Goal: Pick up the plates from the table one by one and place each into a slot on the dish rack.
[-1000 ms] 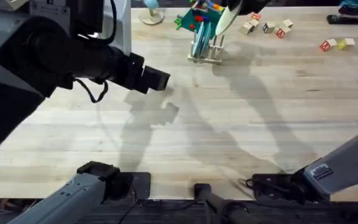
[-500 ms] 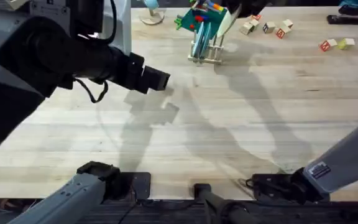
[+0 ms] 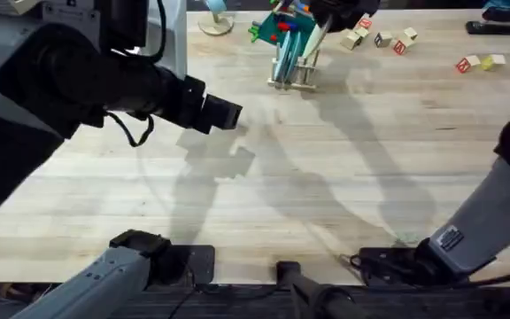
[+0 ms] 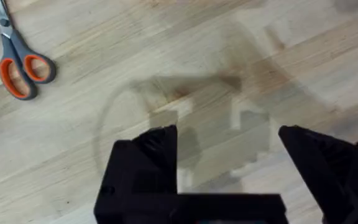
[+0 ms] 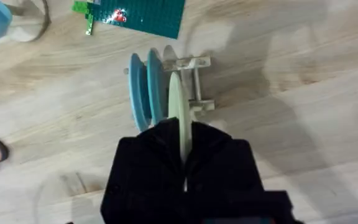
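Upright, blue plates [image 5: 143,87] fill dish rack [image 5: 194,84] slots.

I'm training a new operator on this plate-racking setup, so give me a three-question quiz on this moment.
1. True or false: the left gripper is open and holds nothing.
2. What is the right gripper shut on? A) a blue plate B) the cream plate C) the scissors
3. Fill in: the blue plates stand on edge in the ____.

Key:
1. True; its fingers are spread above bare table.
2. B; the cream plate is held on edge at the dish rack, beside the blue plates.
3. dish rack
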`<state>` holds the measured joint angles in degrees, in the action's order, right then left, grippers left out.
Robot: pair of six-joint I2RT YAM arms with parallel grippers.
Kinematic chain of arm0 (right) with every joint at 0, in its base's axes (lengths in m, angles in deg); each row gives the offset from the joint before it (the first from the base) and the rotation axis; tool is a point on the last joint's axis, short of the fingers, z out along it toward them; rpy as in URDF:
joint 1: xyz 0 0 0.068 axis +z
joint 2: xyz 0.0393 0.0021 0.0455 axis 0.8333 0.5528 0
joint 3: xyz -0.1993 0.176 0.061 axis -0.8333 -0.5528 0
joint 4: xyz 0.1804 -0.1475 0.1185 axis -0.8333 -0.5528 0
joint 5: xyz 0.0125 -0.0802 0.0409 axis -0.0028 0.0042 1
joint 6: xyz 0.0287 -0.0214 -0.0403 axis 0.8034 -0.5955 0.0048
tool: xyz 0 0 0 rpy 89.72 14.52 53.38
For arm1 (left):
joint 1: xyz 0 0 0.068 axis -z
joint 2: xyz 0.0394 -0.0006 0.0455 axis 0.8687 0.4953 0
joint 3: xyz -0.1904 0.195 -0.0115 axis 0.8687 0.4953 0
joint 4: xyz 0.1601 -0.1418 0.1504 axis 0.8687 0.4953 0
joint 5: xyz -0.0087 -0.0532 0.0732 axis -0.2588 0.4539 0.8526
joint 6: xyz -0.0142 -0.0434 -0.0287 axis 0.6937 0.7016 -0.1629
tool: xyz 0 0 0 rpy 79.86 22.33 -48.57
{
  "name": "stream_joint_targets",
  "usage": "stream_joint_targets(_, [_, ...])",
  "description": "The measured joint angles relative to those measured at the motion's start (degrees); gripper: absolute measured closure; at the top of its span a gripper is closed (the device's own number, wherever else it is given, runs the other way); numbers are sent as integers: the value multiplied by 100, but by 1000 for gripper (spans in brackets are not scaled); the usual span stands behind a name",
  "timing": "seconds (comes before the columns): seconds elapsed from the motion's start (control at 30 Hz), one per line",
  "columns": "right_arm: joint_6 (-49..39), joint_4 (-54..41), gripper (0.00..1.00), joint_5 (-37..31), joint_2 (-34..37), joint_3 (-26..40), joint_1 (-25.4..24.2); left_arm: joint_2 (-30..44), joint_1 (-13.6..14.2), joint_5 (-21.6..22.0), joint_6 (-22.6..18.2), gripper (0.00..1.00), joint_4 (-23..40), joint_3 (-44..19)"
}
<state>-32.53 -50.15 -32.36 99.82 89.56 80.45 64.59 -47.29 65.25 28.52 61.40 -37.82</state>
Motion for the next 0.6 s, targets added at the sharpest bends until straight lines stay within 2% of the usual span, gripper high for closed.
stream_joint_targets(0.6, [-90,439,968,0,633,0,-2,0,0,0,0,8,45,0])
